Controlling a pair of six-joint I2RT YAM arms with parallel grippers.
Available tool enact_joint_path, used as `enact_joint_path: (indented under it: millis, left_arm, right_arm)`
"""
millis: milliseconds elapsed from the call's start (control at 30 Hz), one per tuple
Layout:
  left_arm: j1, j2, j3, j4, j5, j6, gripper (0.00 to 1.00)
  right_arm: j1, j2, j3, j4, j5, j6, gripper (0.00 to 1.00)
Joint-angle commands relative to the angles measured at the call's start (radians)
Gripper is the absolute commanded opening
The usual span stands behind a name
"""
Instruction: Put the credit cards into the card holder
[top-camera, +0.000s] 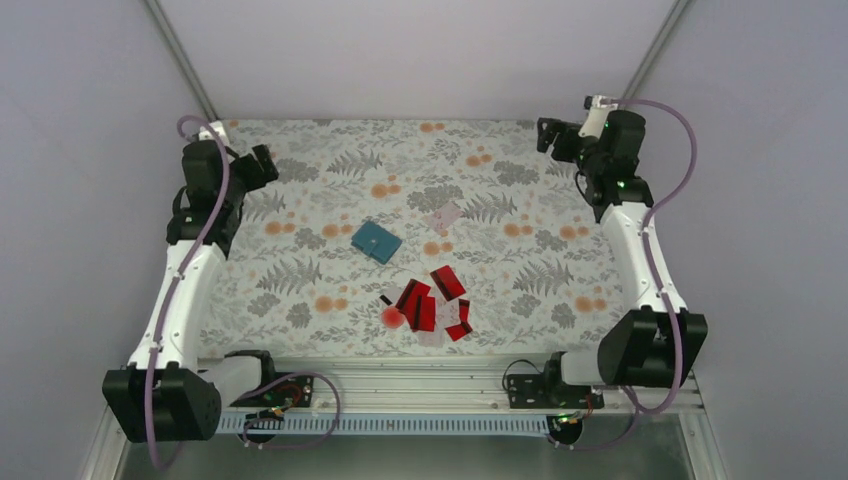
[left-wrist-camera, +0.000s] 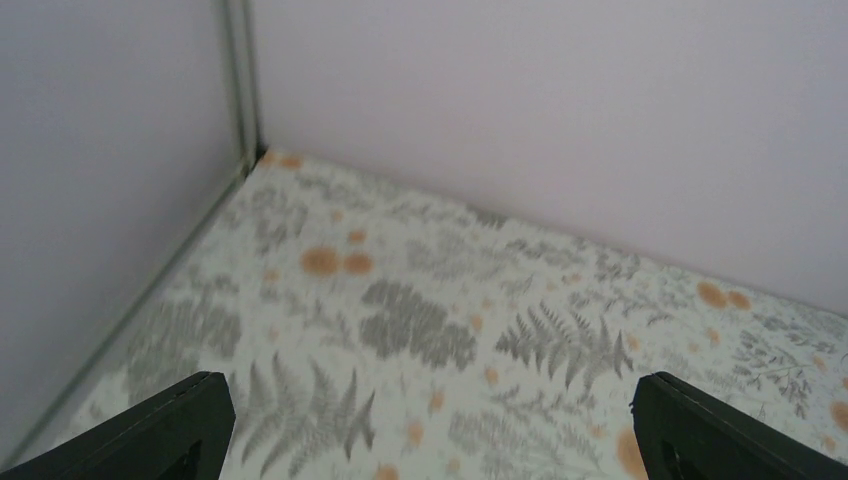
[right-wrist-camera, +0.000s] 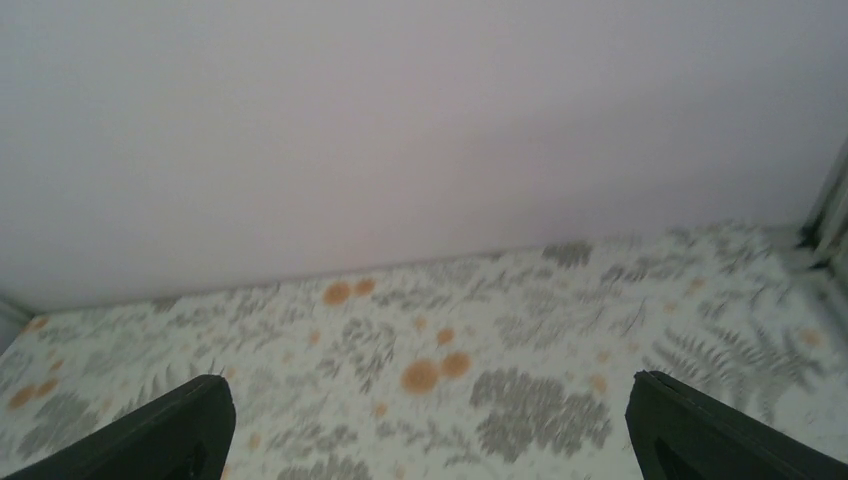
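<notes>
cards out, holder waiting, claws wide

nearest the bases, the red credit cards (top-camera: 432, 300) lie in a loose scatter on the table (top-camera: 300, 205), none housed yet. just beyond, apart from them, sits the teal card holder (top-camera: 376, 242), a pale card (top-camera: 443, 217) farther on. both arms stretch to the far corners, left claw (top-camera: 260, 166) and right claw (top-camera: 549, 136) spread and empty, likely parked clear of the pile.

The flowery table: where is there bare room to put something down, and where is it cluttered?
Bare room lies along the far wall, on the left between the left arm and the card holder, and beside the right arm. Crowded: the front middle, where red credit cards lie scattered; a pale card lies beyond them.
</notes>
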Motion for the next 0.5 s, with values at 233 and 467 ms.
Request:
enact_joint_path:
  millis: [233, 467]
  left_arm:
    - [0.003, -0.073, -0.063, -0.358, 0.122, -0.211, 1.00]
    - [-0.064, -0.010, -0.109, -0.430, 0.173, -0.387, 1.00]
  right_arm:
    - [-0.001, 0.194, 0.174, -0.189, -0.361, -0.061, 0.99]
    - [0.130, 0.346, 0.314, -0.314, -0.260, -0.111, 0.99]
